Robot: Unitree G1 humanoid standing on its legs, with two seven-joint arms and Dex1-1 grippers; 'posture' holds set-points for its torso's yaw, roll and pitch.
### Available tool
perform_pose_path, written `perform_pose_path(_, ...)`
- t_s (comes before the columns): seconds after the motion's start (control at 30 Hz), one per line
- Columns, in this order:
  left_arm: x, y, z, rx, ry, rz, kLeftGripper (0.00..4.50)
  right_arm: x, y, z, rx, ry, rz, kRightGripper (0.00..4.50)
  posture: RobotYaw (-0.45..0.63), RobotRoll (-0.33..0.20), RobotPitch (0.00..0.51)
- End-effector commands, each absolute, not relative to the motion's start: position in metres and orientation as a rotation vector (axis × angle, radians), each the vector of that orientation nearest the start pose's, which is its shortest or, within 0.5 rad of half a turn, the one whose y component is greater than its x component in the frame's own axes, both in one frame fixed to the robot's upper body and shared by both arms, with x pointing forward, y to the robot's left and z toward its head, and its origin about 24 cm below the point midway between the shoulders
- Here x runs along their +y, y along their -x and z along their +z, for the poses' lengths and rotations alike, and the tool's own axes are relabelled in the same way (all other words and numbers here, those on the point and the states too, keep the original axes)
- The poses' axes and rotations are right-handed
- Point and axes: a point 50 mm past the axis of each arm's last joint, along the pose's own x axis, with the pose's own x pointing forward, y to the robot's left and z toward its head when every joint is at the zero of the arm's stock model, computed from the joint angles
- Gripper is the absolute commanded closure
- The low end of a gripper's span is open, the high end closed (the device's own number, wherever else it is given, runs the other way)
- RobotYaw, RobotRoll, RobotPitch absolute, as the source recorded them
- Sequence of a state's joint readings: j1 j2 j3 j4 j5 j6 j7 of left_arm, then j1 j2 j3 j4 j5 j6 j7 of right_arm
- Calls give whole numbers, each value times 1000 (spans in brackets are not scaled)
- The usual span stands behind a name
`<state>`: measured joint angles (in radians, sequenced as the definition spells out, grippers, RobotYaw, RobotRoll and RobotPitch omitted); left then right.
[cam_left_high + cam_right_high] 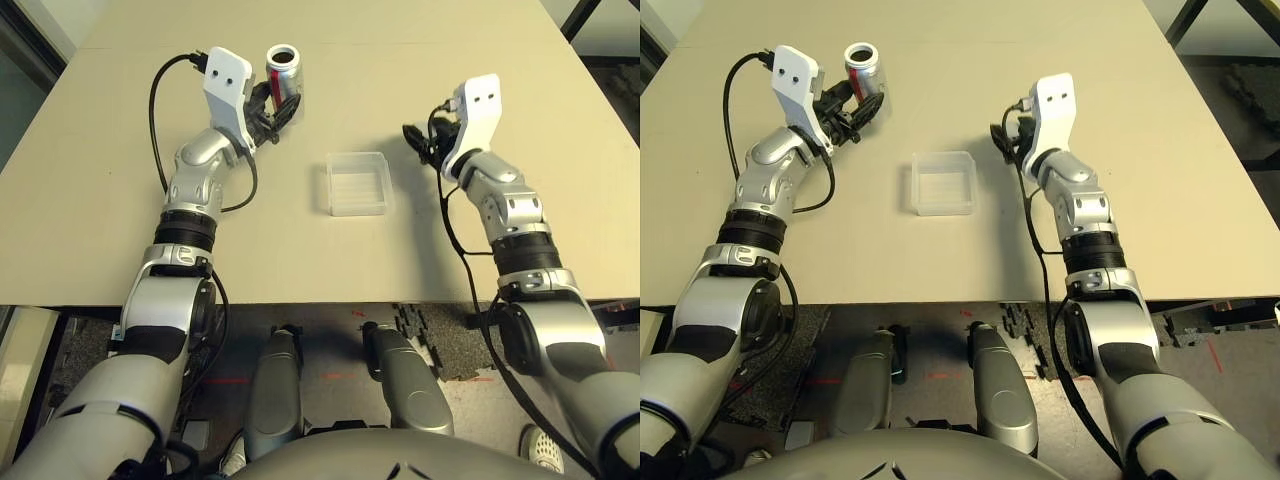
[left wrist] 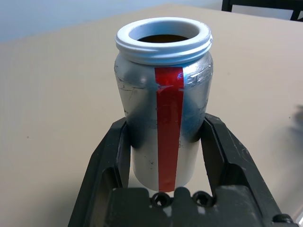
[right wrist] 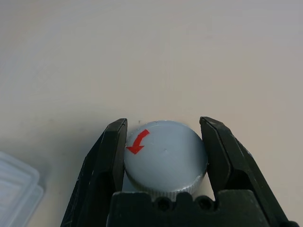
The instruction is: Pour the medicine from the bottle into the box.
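One bottle (image 1: pixel 283 73), silver with a red stripe, is held uncapped and upright above the tabletop at about eleven o'clock from the table's (image 1: pixel 120 200) middle, near the far edge, with the left gripper (image 1: pixel 275 112) clamped tight round its lower body. One clear box (image 1: pixel 356 183) lies flat at the centre, well apart from the left arm but close to the right gripper, with bare tabletop all round it. At two o'clock from the box the right gripper (image 1: pixel 424 143) is closed on the single grey cap (image 3: pixel 164 158), a fair stretch of bare table between it and the right edge. The right wrist view shows the cap's red arrow and a corner of the box; the left wrist view shows the bottle's dark open mouth, though any medicine inside cannot be made out.
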<state>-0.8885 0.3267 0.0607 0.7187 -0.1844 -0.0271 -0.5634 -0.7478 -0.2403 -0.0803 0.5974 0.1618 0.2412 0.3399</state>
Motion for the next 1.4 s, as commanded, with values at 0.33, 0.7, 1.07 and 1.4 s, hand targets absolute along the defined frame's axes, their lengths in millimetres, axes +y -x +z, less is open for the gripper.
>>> perform_pose_path(0.33, 176, -395, 180, -180, -185, -443, 2192, -163, -377, 115, 94, 59, 342, 0, 2, 0, 201)
perform_pose_path(0.7, 161, -402, 241, -431, -1126, -463, 2192, -207, -297, 177, 328, 313, 501, 0, 12, 0, 201)
perform_pose_path(1.07, 78, -375, 229, -966, -2111, -888, 2192, -159, -262, 170, 478, 276, 823, 0, -28, 0, 185)
perform_pose_path(1.4, 88, -380, 209, -1042, -2247, -957, 2192, -149, -281, 167, 419, 262, 797, 0, -35, 0, 179)
